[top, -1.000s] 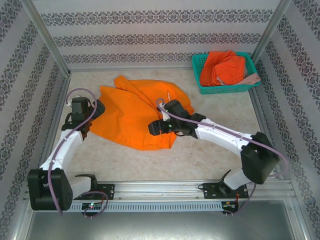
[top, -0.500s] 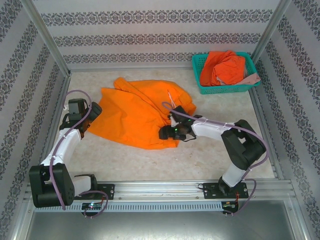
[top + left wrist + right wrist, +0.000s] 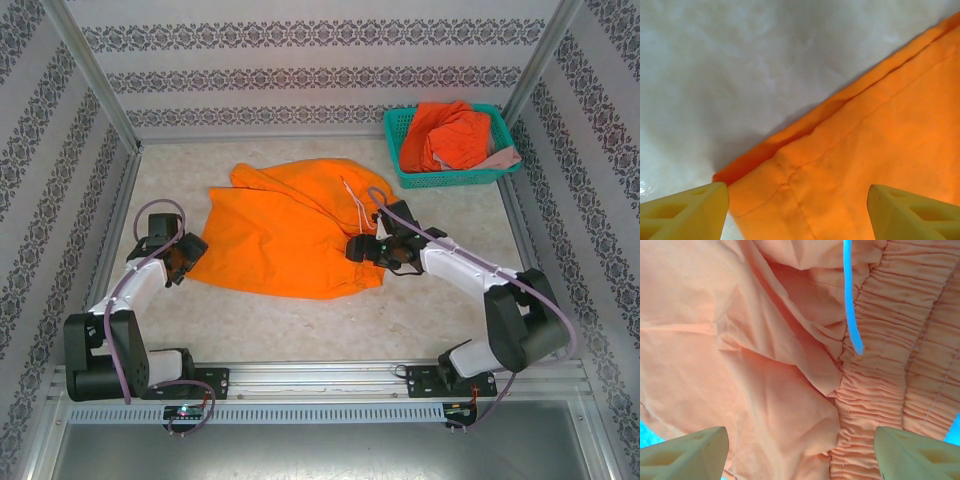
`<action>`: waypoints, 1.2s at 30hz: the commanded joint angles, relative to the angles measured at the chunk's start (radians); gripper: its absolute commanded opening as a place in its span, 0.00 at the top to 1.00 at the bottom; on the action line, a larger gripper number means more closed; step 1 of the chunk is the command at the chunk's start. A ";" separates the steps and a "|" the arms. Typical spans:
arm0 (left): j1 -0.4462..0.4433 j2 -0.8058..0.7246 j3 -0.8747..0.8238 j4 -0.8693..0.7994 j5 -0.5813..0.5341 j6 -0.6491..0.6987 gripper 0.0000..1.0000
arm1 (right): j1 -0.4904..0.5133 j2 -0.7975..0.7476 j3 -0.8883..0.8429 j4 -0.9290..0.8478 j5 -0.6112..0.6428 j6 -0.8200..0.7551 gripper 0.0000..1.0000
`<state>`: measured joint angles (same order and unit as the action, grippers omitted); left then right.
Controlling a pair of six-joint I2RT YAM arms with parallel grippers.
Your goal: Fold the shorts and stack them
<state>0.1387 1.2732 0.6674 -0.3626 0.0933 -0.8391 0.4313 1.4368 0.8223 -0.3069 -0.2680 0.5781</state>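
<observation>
Yellow-orange fabric shorts lie spread out, loosely rumpled, on the pale stone-patterned table, about mid-table. Gathered elastic waist to the right, with a thin white drawstring trailing across it. Hemmed corner points left.

Left gripper sits low at that left corner. In the left wrist view its yellow fingertips stand wide apart, and the stitched hem and corner of the shorts lie between them. Nothing is clamped.

Right gripper sits at the waist end, over the near right edge of the cloth. In the right wrist view its fingers are spread wide above the ruched waistband, drawstring end hanging close to the lens. No hold on the fabric.

Teal plastic mesh basket stands at the far right corner of the table, close beside the spread pair. Red-orange shorts are heaped inside it, bulging above the rim. Dusty pink cloth pokes out at the basket's right edge; too little of it shows to tell its shape.
</observation>
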 commanded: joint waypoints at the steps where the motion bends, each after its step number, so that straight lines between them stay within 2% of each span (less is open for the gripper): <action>1: -0.002 0.022 0.014 -0.077 -0.029 0.012 0.29 | -0.008 -0.050 -0.037 -0.017 0.042 0.006 0.23; 13: -0.037 0.178 0.063 -0.097 -0.071 0.039 0.52 | -0.010 -0.126 -0.118 -0.052 0.079 0.046 0.22; 16: -0.037 0.196 0.055 -0.077 -0.065 0.041 0.64 | -0.011 -0.156 -0.136 -0.078 0.111 0.096 0.23; 22: -0.037 0.194 0.043 -0.061 -0.043 0.040 1.00 | 0.015 -0.185 -0.147 -0.162 0.219 0.128 0.26; 29: -0.037 0.164 0.024 -0.036 -0.012 0.044 1.00 | 0.055 -0.119 -0.123 -0.124 0.207 0.147 0.40; 36: -0.037 0.160 0.006 -0.013 0.000 0.048 1.00 | 0.090 0.003 -0.059 -0.114 0.198 0.147 0.45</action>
<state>0.1104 1.4513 0.6937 -0.3946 0.0792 -0.8013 0.5091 1.4063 0.7280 -0.4255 -0.0864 0.7124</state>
